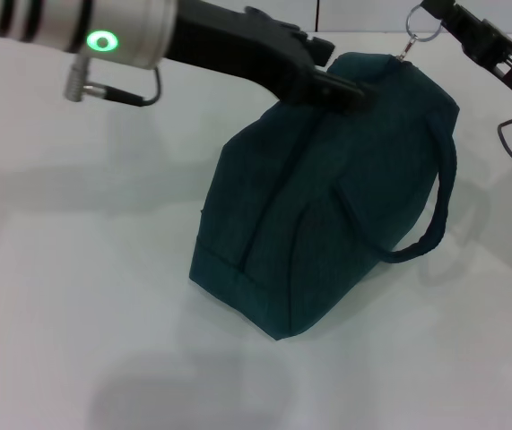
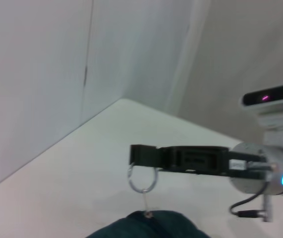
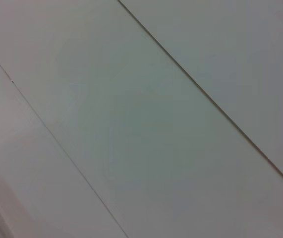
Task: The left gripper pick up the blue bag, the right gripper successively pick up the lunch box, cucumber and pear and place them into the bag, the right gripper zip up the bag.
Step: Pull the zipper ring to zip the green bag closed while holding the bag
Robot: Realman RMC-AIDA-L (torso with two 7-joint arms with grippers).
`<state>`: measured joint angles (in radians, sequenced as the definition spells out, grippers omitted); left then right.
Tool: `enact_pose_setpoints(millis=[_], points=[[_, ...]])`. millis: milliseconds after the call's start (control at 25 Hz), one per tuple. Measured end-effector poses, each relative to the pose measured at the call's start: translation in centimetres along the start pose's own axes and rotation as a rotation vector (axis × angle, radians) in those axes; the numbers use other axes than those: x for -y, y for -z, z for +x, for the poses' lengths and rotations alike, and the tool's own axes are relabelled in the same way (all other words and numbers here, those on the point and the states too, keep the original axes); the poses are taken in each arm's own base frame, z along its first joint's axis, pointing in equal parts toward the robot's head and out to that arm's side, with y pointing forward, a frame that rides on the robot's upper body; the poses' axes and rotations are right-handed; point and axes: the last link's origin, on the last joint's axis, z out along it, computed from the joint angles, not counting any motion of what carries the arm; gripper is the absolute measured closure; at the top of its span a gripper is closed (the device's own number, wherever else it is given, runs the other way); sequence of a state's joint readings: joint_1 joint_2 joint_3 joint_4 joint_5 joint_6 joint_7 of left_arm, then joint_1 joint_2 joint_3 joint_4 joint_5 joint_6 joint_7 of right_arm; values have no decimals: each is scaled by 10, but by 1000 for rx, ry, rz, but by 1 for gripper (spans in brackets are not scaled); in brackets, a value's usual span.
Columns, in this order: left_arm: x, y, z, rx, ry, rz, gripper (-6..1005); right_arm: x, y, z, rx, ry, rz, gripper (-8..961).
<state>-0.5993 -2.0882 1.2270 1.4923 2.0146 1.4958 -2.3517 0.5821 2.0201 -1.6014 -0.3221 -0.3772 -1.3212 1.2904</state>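
Bag: the dark teal fabric tote with strap handles, the blue bag (image 1: 327, 206), is seen standing on the white table (image 1: 76, 269), tilted, its top drawn up toward the far side; one strap handle (image 1: 435, 206) is hung loose down its right side.
Zipper: a silver ring pull (image 1: 421, 25) is held above the bag's top far corner, joined to it by a thin link; in the left wrist view the ring pull (image 2: 142, 179) is seen hanging under the black claw, the bag's top (image 2: 151, 225) just below.
Right gripper: the black two-fingered claw with a white printed label, the right gripper (image 1: 428, 9), is placed at the upper right, clenched on the ring pull; the right gripper (image 2: 140, 154) is also shown from the side in the left wrist view.
Left gripper: the unlabelled black claw, the left gripper (image 1: 350, 90), is held open at the fabric at the bag's top, reached in from the upper left.
Contents: nothing inside the bag can be made out.
Right wrist view: only pale panels are shown.
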Motion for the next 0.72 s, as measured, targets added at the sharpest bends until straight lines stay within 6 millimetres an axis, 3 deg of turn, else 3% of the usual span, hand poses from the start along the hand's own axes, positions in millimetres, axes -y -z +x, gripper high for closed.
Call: enact_pose_setpoints(millis=[440, 720], points=[[8, -20, -13, 88, 85, 63, 194, 0, 0, 0, 0, 0, 2, 938], [8, -21, -21, 106, 39, 55, 364, 0, 1, 0, -1, 1, 2, 938]])
